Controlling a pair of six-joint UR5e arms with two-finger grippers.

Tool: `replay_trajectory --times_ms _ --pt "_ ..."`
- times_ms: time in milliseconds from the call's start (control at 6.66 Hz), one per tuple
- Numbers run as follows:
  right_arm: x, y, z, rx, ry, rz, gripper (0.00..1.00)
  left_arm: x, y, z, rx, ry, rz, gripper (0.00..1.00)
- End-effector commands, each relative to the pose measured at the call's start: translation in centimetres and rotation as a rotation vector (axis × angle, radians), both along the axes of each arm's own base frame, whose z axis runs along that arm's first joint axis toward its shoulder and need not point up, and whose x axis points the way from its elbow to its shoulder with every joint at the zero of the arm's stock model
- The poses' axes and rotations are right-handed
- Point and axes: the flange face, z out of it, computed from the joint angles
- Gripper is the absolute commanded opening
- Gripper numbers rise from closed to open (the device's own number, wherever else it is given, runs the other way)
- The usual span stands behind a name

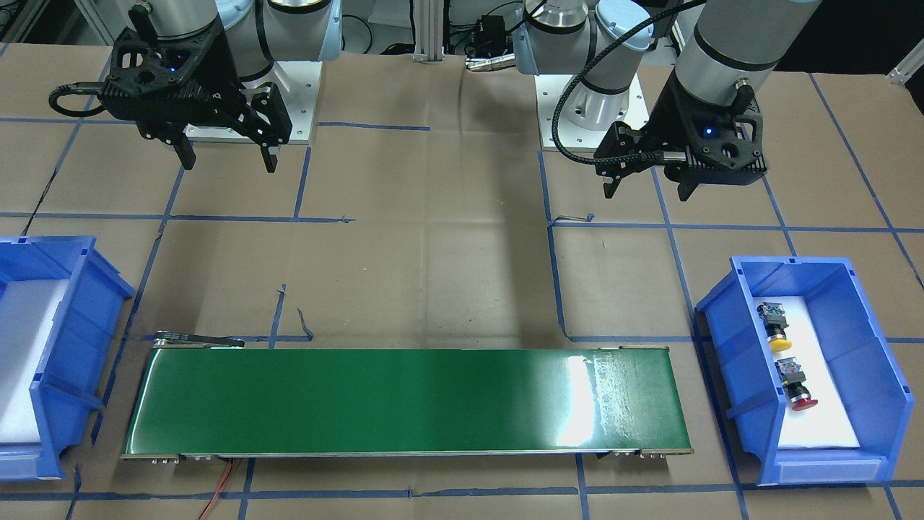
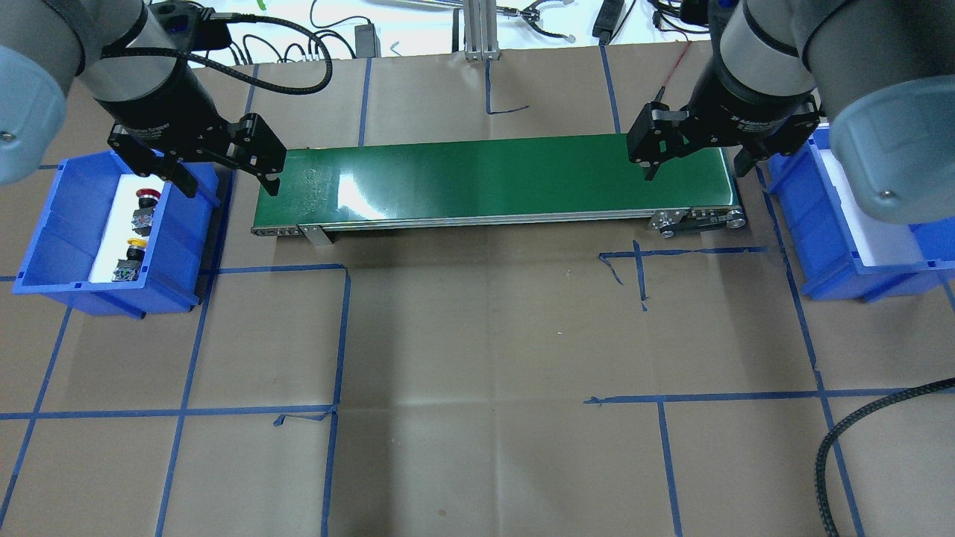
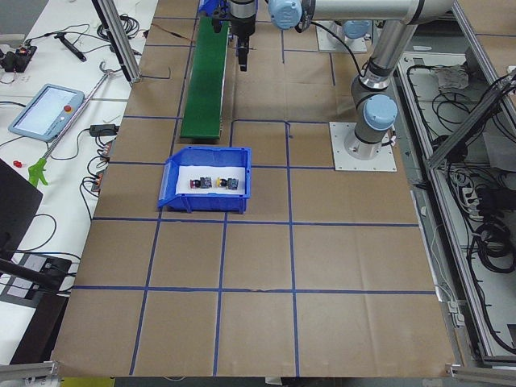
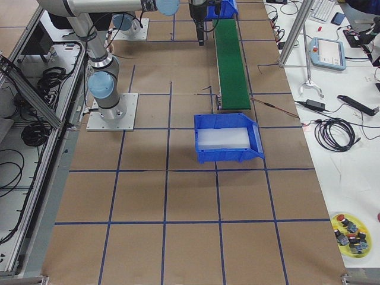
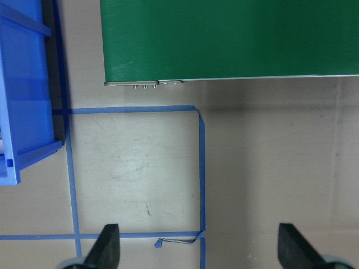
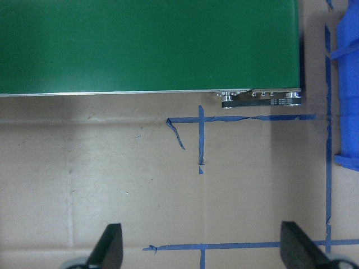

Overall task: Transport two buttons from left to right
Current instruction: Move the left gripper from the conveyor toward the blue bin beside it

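Bright even light, glare on green belt [image 1: 408, 401]

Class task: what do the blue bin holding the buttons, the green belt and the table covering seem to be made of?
Blue bin: likely moulded plastic, smooth, with ribbed walls. Green belt: probably rubber or PVC, glossy, with bright glare. Table covering: looks like brown paper or card, matt, creased.

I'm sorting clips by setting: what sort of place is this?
Probably a robotics lab or test cell, not a production line: the left arm and right arm stand on a paper-covered table gridded with blue tape, a short green conveyor lies on it, and a teach pendant lies alongside.
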Motion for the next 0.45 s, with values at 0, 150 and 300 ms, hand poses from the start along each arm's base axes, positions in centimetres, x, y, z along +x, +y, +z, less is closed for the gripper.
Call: replay_trajectory --times_ms 0,150,300 --pt "-0.01 0.09 -0.02 0.014 0.001 0.001 1.00 0.01 0.04 0.02 0.001 -0.001 0.000 1.00" --pt "0.06 0.14 0.08 0.009 0.001 0.003 1.00 0.00 -0.02 -0.04 0.001 0.000 0.000 1.00" --pt "0.18 0.17 0.02 0.009 -0.004 0.002 1.00 0.01 -0.07 -0.11 0.002 0.000 0.000 1.00"
